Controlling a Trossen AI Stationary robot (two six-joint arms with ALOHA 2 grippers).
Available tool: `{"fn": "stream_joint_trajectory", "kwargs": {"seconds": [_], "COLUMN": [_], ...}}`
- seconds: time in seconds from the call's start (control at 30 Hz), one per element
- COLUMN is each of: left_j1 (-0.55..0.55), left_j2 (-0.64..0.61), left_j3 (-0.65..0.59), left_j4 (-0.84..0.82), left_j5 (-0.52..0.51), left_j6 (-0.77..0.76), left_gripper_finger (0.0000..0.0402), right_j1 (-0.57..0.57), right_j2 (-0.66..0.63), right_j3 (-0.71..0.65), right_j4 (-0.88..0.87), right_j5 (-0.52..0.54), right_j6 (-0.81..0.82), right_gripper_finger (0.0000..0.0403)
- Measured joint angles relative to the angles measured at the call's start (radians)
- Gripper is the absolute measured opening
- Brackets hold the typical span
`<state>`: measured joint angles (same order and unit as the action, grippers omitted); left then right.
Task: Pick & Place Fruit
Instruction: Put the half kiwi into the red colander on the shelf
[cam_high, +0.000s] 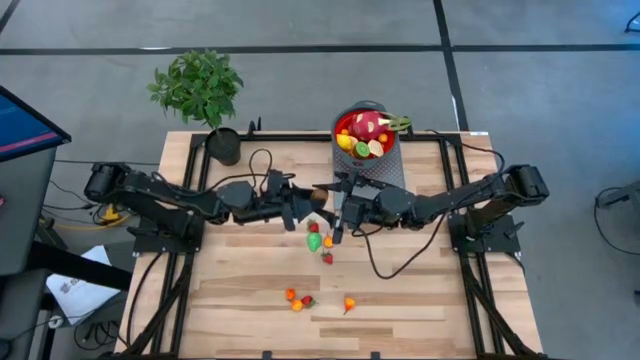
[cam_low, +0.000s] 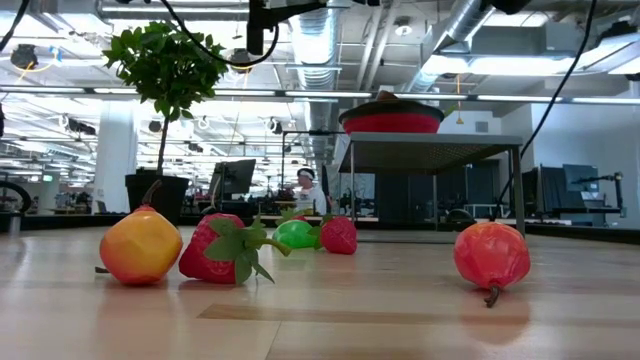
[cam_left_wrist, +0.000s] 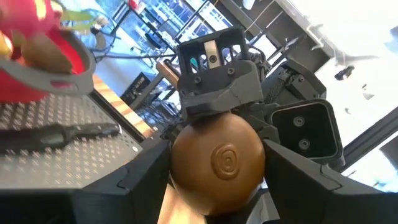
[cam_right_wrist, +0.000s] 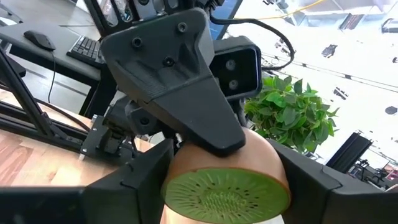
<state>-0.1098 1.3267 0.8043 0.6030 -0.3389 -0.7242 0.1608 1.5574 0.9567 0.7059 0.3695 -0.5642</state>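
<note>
Brown halved kiwi (cam_left_wrist: 216, 163) aloft mid-table, green cut face, small fruits (cam_high: 318, 240) scattered on wood, others piled in bowl.

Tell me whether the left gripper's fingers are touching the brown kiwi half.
Touching. The left wrist view shows the brown kiwi half wedged between the left gripper's two dark fingers, its sides pressed against both with no gap.
</note>
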Motion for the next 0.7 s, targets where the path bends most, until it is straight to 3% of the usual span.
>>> {"fn": "stream_joint_trajectory", "kwargs": {"seconds": [0.27,0.6,0.7], "left_j1": [0.036,0.046,0.046], "left_j2": [-0.094,-0.247,-0.256], "left_j3": [0.001,0.001,0.001], "left_j4": [0.005,0.011,0.006], "left_j5": [-0.012,-0.012,-0.012], "left_j6": [0.137,0.349,0.389], "left_gripper_finger": [0.0236,0.0237,0.0237], "right_j1": [0.004,-0.030,-0.063], "right_j2": [-0.008,-0.018,-0.058], "right_j3": [0.000,0.000,0.001], "right_j4": [-0.040,-0.080,-0.129], "right_j5": [-0.003,0.212,0.224], "right_j6": [-0.019,-0.153,-0.133], "right_gripper_finger": [0.0223,0.0226,0.0223]}}
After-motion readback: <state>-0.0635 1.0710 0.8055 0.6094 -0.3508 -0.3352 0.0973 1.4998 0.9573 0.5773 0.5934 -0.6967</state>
